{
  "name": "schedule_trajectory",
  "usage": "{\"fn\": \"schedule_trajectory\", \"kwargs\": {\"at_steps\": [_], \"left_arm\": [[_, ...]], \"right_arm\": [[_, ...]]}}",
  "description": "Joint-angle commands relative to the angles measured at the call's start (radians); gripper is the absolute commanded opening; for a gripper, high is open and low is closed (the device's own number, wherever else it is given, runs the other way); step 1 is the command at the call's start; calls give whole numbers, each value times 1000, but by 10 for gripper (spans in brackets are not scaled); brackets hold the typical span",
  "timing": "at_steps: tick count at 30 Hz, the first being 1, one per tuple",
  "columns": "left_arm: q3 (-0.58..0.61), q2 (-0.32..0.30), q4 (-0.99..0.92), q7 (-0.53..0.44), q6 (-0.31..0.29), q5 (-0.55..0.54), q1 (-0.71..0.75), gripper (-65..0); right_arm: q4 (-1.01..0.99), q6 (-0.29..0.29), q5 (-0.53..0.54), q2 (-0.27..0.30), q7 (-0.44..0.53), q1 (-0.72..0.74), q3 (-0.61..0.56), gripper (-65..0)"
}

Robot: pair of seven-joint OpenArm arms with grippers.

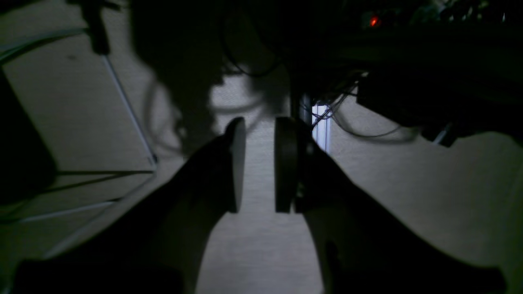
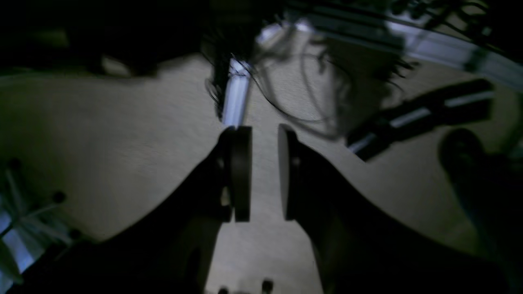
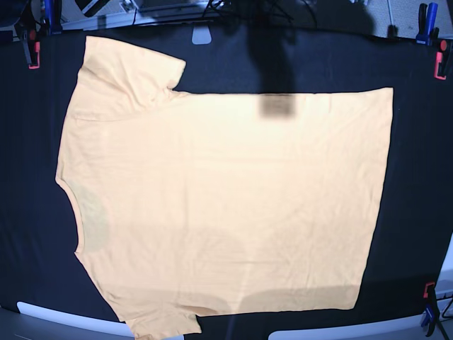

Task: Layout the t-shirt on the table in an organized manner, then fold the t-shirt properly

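- The table [image 3: 417,163] is covered in matte black cloth, with red and blue clamps [image 3: 32,44] along its far edge and another at the near right corner.
- The t-shirt [image 3: 226,205] lies spread flat on it, neck to the left, hem to the right; no print, label or writing shows on it.
- Its near sleeve is cut off by the bottom edge of the base view; the far sleeve lies flat toward the top left.
- A dark blurred shadow falls across the shirt's far edge.
- The left claw [image 1: 260,163] hangs over pale floor, pads apart with a clear gap, gripping nothing.
- The right claw [image 2: 264,173] likewise stands parted and empty; its view is dim and blurred.
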Motion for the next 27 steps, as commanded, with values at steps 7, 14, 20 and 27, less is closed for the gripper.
{"fn": "schedule_trajectory", "kwargs": {"at_steps": [7, 14, 20, 27], "left_arm": [[-4, -93, 302, 40, -3, -1, 134, -538], [-4, -206, 570, 106, -2, 106, 189, -538], [-4, -325, 731, 109, 9, 254, 187, -538], [-4, -467, 780, 102, 7, 314, 132, -536]], "right_arm": [[320, 15, 6, 132, 5, -200, 12, -537], [618, 18, 6, 160, -79, -328, 197, -537], [785, 63, 7, 171, -124, -335, 411, -537], [871, 71, -6, 248, -125, -324, 595, -537]]}}
